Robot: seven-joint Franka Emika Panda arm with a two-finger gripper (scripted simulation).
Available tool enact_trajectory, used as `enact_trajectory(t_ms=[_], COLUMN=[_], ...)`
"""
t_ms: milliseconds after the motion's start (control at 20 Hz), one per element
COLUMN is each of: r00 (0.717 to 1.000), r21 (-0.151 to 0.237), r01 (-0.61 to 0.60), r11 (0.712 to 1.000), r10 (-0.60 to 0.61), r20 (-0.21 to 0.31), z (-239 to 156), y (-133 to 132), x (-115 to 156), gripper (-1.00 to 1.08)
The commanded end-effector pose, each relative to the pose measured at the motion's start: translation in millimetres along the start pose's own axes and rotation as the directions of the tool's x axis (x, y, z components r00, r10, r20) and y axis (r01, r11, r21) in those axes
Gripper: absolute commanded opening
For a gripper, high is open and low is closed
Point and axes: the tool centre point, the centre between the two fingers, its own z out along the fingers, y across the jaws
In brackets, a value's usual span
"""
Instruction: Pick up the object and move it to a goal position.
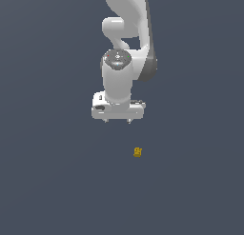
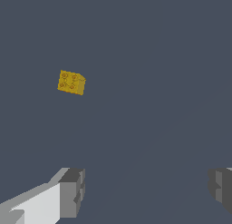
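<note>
1. The claw [image 1: 117, 120] hangs with fingers spread wide and nothing between them.
2. The object [image 1: 137, 152] — a small yellow studded block — lies on the grey surface [image 1: 47, 181], apart from the claw, toward the exterior view's right.
3. Step in hand, as I judge it: the approach — next, centre over the block and descend.
4. No goal marker shows; surface edges are indiscernible.

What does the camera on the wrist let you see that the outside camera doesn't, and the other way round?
Only the wrist view shows the round studs on top of the yellow block and the wide gap between the grey fingertips. Only the exterior view shows the white arm above the gripper. Both show the block lying free on the dark floor, not between the jaws.
</note>
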Motion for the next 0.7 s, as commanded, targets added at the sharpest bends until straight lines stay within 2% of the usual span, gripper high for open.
enact_trajectory(t_ms=[0, 300, 650], r00=[1.000, 1.000, 0.999], r21=[-0.004, -0.002, 0.002], r01=[0.015, 0.003, -0.035], r11=[1.000, 1.000, 0.999], r10=[-0.015, -0.003, 0.035], r20=[0.004, 0.001, -0.004], z=[0.9, 3.0, 17.0], y=[-1.7, -3.8, -19.9], x=[-1.5, 2.9, 23.1], gripper=[1.00, 1.00, 1.00])
